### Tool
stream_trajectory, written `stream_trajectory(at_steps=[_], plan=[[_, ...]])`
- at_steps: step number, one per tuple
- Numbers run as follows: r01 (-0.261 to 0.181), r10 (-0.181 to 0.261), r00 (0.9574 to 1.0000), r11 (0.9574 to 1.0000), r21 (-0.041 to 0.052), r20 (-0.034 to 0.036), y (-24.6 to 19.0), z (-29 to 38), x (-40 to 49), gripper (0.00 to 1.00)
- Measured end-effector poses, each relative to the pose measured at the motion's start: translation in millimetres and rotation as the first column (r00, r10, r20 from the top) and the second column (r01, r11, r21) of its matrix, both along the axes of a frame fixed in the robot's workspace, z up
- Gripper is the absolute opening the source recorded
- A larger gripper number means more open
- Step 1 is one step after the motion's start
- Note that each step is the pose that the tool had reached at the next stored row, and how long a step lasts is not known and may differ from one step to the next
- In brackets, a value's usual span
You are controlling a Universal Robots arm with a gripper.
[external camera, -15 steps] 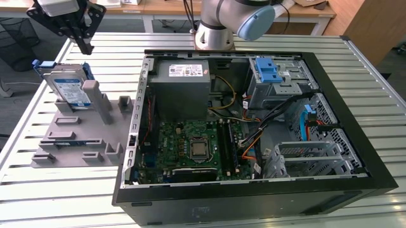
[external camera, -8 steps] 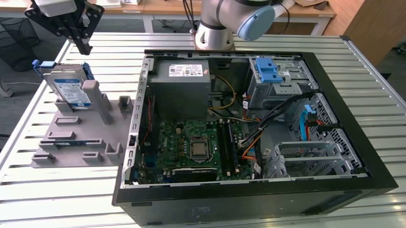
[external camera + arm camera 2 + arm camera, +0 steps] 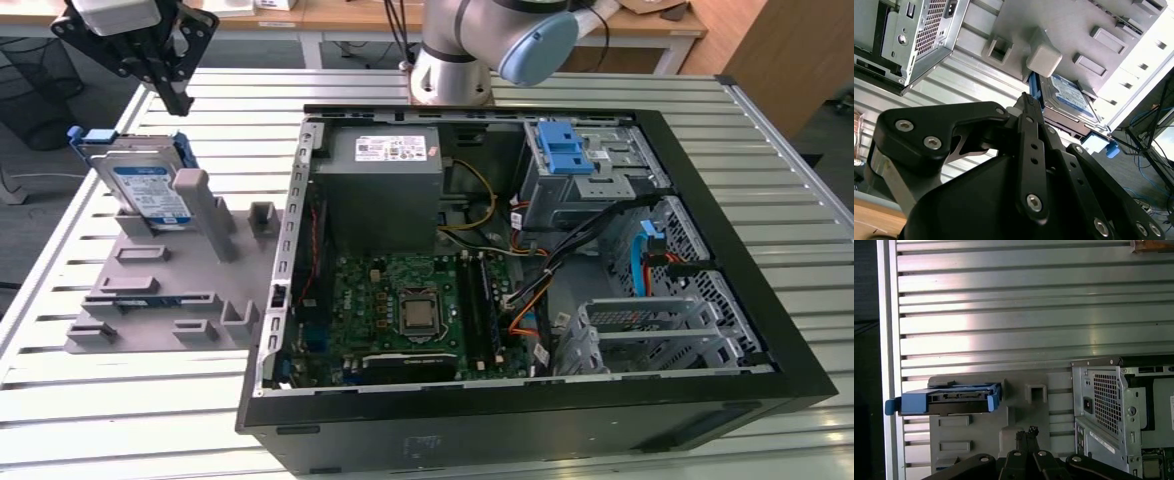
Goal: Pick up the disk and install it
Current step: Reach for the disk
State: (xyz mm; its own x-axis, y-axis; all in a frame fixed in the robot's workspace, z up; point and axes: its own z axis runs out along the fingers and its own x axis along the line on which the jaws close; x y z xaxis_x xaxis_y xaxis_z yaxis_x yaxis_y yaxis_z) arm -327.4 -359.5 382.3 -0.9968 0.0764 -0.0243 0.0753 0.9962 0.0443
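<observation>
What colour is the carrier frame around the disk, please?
Blue carrier frame, best in the first wrist view.

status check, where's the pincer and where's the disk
Pincer shut, empty, over the grey holder. Disk upright in the holder, not gripped. Nothing in the way between pincer and disk.

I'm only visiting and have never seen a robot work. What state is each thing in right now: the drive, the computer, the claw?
Silver hard disk with blue plastic frame: standing on edge in the grey plastic holder, not gripped.
Black computer case: lying on its side, panel off, insides exposed.
Black gripper: in the air near the disk, shut, holding nothing.
</observation>
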Motion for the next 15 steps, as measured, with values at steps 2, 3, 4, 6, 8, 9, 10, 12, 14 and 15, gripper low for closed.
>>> stream_trajectory(at_steps=[2,3,4,6,8,9,10,12,14,15], plan=[[0.000,0.000,1.0000,1.0000,0.0000,0.0002,0.0,-0.1,-0.3,0.11],[0.000,0.000,1.0000,1.0000,0.0000,0.0001,0.0,-0.1,-0.6,0.11],[0.000,0.000,1.0000,1.0000,0.0000,0.0001,0.0,-0.1,-0.8,0.11],[0.000,0.000,1.0000,1.0000,-0.0001,-0.0001,0.0,-0.1,-1.9,0.11],[0.000,0.000,1.0000,1.0000,0.0000,0.0000,0.1,-0.4,-4.1,0.11],[0.000,0.000,1.0000,1.0000,0.0000,0.0000,0.2,-0.5,-5.1,0.11],[0.000,0.000,1.0000,1.0000,0.0000,0.0000,0.4,-0.6,-6.4,0.11],[0.000,0.000,1.0000,1.0000,-0.0001,0.0000,1.2,-0.8,-10.5,0.11],[0.000,0.000,1.0000,1.0000,-0.0001,-0.0001,3.0,-1.2,-17.9,0.11],[0.000,0.000,1.0000,1.0000,0.0000,-0.0001,4.1,-1.4,-22.0,0.11]])
